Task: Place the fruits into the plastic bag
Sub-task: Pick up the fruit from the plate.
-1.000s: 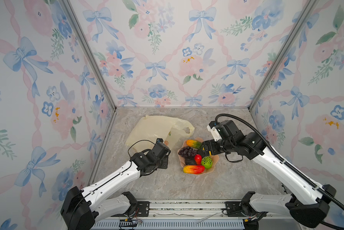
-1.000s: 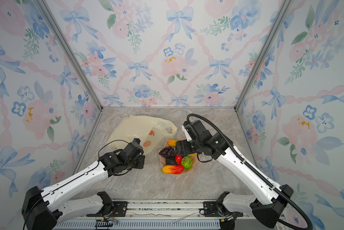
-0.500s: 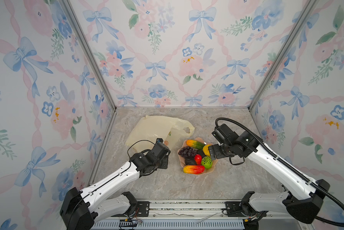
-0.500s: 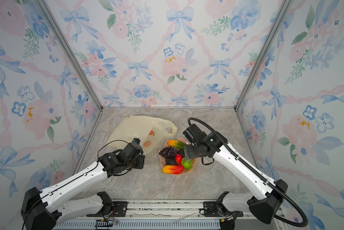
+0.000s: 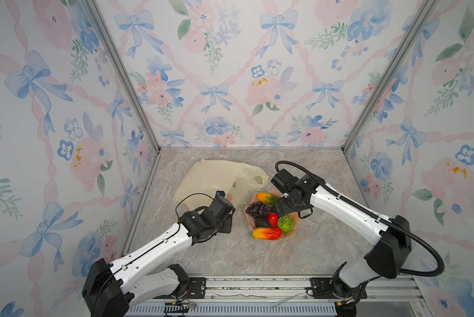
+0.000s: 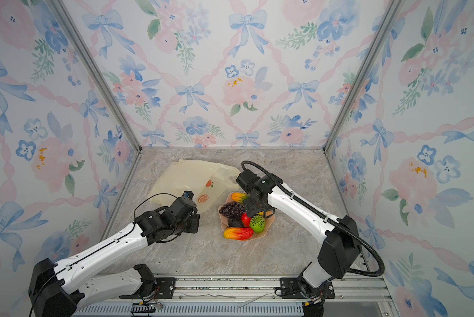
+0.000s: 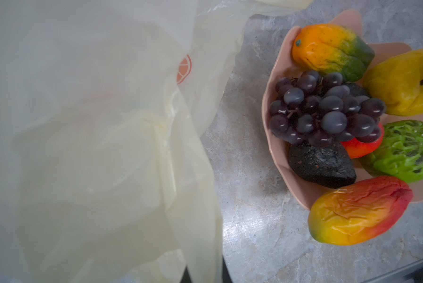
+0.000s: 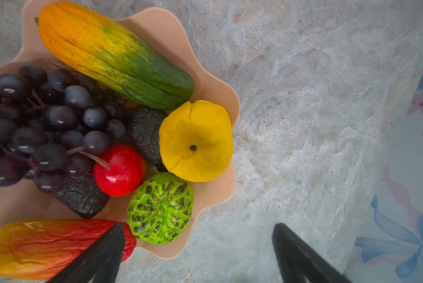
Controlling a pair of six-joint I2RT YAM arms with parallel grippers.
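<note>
The fruits lie piled in a pink scalloped dish (image 5: 292, 233): a purple grape bunch (image 8: 34, 127), a yellow citrus (image 8: 195, 142), a bumpy green ball (image 8: 160, 208), a red-yellow mango (image 8: 46, 247), an orange-green mango (image 8: 112, 54) and two dark avocados (image 8: 146, 132). My right gripper (image 8: 199, 227) hangs open just above the dish's right side, nothing between its fingers. It hides the citrus in both top views. The pale-yellow plastic bag (image 5: 219, 178) lies crumpled behind and left of the dish. My left gripper (image 7: 205, 279) is shut on the bag's near edge, and the film covers its fingers.
A small red fruit (image 8: 119, 169) sits among the others in the dish. Flowered walls close in the marble table (image 5: 326, 247) at the back and on both sides. The left arm (image 5: 161, 244) reaches across the front left, the right arm (image 5: 348, 211) comes in from the right.
The right arm has turned its wrist and come down, so its open gripper is now lower over the dish's right side. The left arm and the bag have stayed put.
</note>
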